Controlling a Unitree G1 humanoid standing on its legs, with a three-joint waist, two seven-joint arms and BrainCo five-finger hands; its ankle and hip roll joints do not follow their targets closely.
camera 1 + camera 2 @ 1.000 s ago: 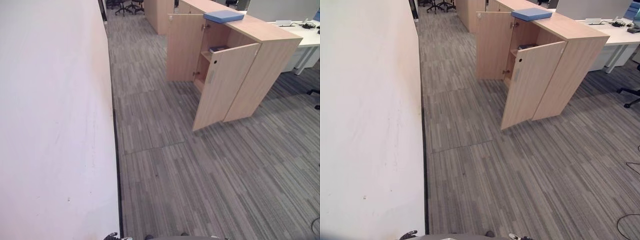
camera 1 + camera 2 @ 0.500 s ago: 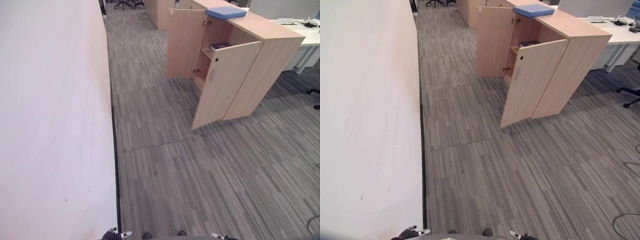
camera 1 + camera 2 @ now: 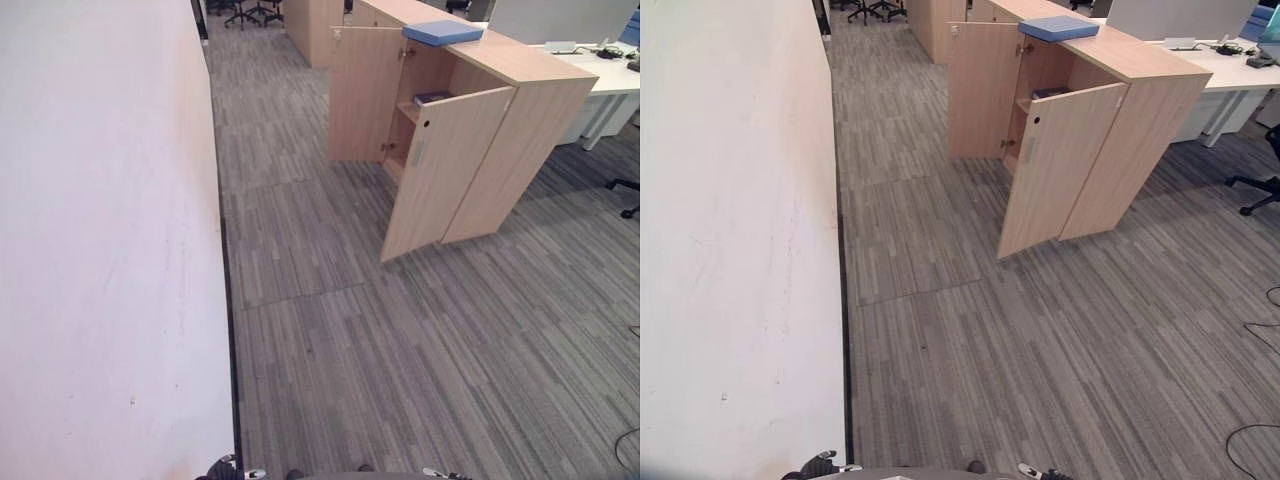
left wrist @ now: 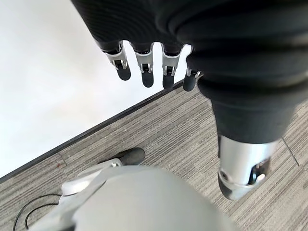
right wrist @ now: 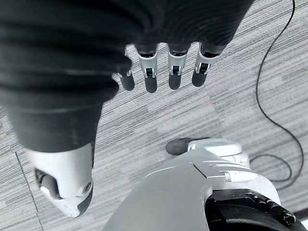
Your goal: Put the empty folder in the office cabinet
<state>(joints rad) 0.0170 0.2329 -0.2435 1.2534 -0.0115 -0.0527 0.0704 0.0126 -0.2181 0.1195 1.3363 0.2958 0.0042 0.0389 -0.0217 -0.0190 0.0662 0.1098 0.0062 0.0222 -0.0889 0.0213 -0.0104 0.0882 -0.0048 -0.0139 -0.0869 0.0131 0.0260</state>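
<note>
White partition wall [image 3: 100, 250] is running along the left, close to the walking line; a shoulder or the left arm could be scraped against it if the approach is drifting left.

Left hand [image 4: 144, 62] is being held down by the side, fingers straight and relaxed, nothing gripped. Right hand [image 5: 163, 67] is hanging likewise, fingers apart and loose, empty.

Grey carpet floor [image 3: 400, 350] is lying open between the robot and the far-right cabinet.

Office cabinet [image 3: 520, 120] is standing far right with both doors open; the near door [image 3: 450, 165] is swinging out into the approach path, so it is likely to be clipped by the right arm or knocked shut if the cabinet is being approached from the near right.

Blue folder [image 3: 443, 33] is lying flat on the cabinet top, overhanging the open compartment, well apart from both hands. A long, high reach is being called for; the folder could be pushed off the edge instead of being gripped. A dark item [image 3: 432, 98] is already sitting on the inner shelf, so insertion could be blocked.
</note>
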